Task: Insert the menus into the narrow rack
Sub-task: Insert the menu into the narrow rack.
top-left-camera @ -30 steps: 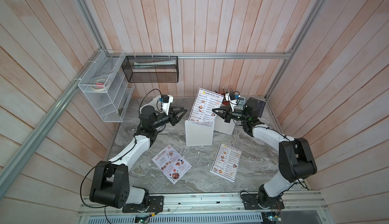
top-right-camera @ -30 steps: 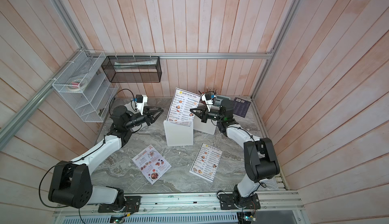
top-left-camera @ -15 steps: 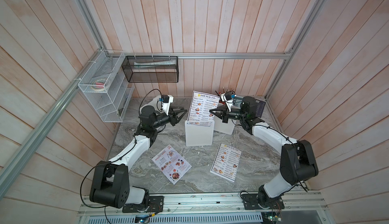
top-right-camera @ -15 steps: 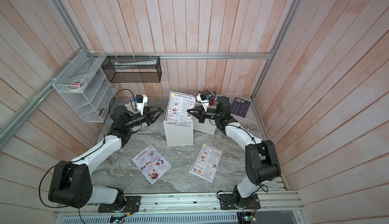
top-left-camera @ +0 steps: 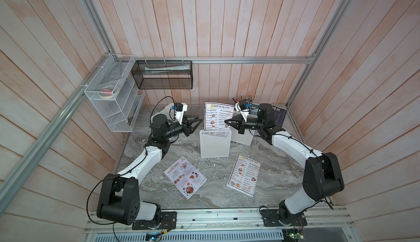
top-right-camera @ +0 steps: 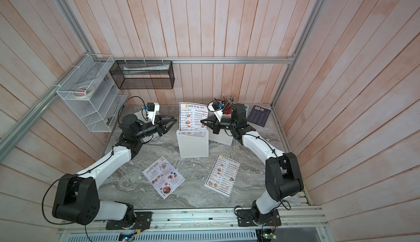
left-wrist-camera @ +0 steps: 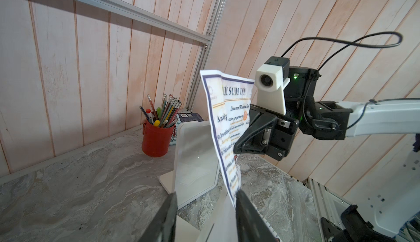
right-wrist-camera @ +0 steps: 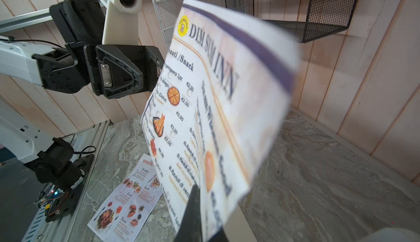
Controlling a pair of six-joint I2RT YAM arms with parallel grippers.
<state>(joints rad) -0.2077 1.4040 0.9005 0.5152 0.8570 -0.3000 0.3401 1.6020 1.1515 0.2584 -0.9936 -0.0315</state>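
A white "DIM SUM INN" menu (top-left-camera: 217, 116) (top-right-camera: 192, 116) stands upright, its lower edge dipped into the open top of the narrow white rack (top-left-camera: 213, 146) (top-right-camera: 194, 145). My right gripper (top-left-camera: 227, 122) (right-wrist-camera: 204, 209) is shut on that menu (right-wrist-camera: 216, 104) at its right edge. My left gripper (top-left-camera: 198, 123) (left-wrist-camera: 205, 209) hovers open just left of the sheet (left-wrist-camera: 227, 120), whose edge runs close beside one finger (left-wrist-camera: 246, 215). Two more menus lie flat in front of the rack: a colourful Special Menu (top-left-camera: 185, 177) (right-wrist-camera: 127, 197) and a second Dim Sum Inn sheet (top-left-camera: 244, 175).
A second white stand (top-left-camera: 242, 136) (left-wrist-camera: 195, 156) sits right of the rack under my right wrist. Behind it are a red pencil cup (left-wrist-camera: 156, 138) and a dark purple booklet (top-right-camera: 259, 115). A white wire shelf (top-left-camera: 113, 97) and a black mesh basket (top-left-camera: 163, 75) hang on the back-left walls.
My right gripper has carried the menu slightly left, from leaning over the rack to standing upright in its top. The left arm stayed put, its jaws slightly wider.
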